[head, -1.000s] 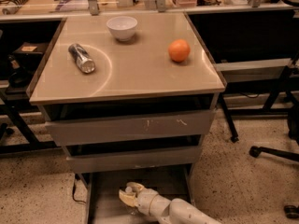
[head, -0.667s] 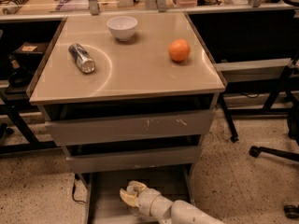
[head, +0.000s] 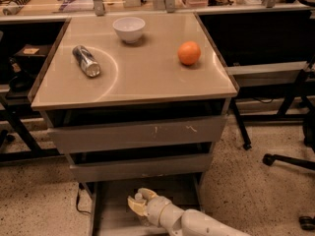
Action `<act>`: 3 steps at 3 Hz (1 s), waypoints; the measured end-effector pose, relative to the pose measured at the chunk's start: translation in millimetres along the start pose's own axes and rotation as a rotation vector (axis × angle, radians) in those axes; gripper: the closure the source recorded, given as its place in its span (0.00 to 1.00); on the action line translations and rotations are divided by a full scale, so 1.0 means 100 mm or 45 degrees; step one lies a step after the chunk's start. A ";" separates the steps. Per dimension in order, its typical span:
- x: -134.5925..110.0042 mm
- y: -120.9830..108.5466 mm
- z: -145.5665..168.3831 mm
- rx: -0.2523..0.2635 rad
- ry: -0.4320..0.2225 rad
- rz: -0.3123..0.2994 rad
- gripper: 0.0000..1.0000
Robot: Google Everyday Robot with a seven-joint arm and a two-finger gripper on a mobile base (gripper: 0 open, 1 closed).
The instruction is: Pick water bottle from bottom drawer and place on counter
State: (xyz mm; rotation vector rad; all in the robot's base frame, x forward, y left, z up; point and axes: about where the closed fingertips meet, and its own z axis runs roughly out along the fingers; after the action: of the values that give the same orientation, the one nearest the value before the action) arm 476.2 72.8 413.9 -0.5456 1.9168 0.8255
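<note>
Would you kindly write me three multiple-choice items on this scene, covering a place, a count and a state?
1. Where is the gripper? A above the cabinet top. B low in the open bottom drawer. C at the rear bench.
2. How many things lie on the counter? A one. B five. C three.
3. How does the silver can rest? A on its side. B upright. C hanging off the edge.
Answers: 1 B, its arm reaches into the lowest tray. 2 C, the can, a white bowl and an orange. 3 A, its body lies flat.

Lab: cluttered bench [head: 37, 10], gripper [head: 138, 203] in drawer [head: 112, 206]
</note>
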 end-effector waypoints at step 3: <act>-1.17 0.02 -0.70 0.109 -0.157 -0.047 1.00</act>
State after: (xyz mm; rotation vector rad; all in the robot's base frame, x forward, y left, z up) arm 486.2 26.1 541.2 -0.4662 1.8146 0.7331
